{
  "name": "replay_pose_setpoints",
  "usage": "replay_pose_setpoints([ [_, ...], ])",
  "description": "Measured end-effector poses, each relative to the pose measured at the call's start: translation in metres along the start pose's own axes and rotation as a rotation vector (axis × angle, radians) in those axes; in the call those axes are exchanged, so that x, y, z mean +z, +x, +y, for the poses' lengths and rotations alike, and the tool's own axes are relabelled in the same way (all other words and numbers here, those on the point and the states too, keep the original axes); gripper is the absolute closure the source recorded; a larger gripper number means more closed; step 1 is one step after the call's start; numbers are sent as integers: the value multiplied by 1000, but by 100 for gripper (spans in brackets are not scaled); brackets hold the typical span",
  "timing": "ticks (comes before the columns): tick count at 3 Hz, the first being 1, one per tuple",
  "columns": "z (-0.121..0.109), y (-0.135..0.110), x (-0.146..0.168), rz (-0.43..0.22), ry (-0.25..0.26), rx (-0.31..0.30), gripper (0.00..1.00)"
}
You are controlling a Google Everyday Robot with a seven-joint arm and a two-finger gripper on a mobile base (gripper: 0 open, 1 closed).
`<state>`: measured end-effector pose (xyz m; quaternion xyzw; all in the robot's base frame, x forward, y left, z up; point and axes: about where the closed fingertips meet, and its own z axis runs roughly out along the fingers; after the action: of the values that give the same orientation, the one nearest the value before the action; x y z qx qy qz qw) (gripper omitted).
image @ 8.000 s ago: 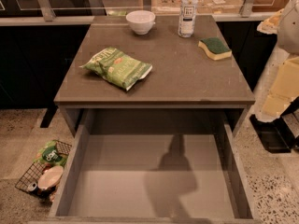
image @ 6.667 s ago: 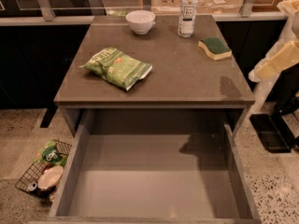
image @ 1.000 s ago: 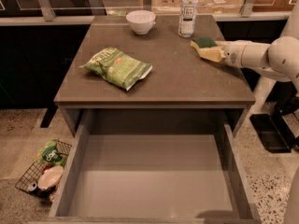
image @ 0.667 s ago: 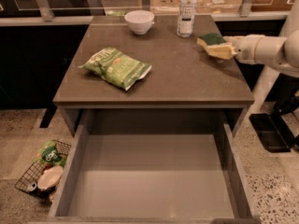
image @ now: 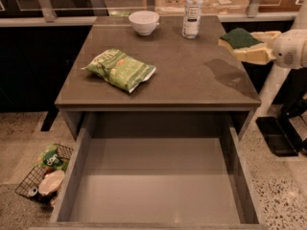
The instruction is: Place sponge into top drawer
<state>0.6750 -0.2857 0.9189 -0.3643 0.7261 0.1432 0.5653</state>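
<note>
The sponge (image: 238, 37), with a dark green top and yellow body, is held above the table's far right corner by my gripper (image: 243, 47). The cream fingers (image: 255, 55) are shut on it from the right, and the arm reaches in from the right edge. The sponge hangs clear of the table top and casts a shadow on it. The top drawer (image: 153, 181) is pulled fully open below the table's front edge. It is a wide grey box with a bare flat bottom.
On the brown table (image: 182, 80) lie a green snack bag (image: 120, 69) at the left, a white bowl (image: 144, 21) and a water bottle (image: 192, 11) at the back. A wire basket (image: 44, 176) with packets stands on the floor at the left.
My gripper has closed on the sponge, lifted it off the table top and drawn it slightly right and up over the table's edge.
</note>
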Motion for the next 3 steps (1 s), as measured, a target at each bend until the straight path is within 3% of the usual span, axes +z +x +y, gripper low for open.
replay_pose_setpoints([
  [1,50,5,-44,43,-22,-55,100],
  [3,151,31,-100,101,-121,-98,100],
])
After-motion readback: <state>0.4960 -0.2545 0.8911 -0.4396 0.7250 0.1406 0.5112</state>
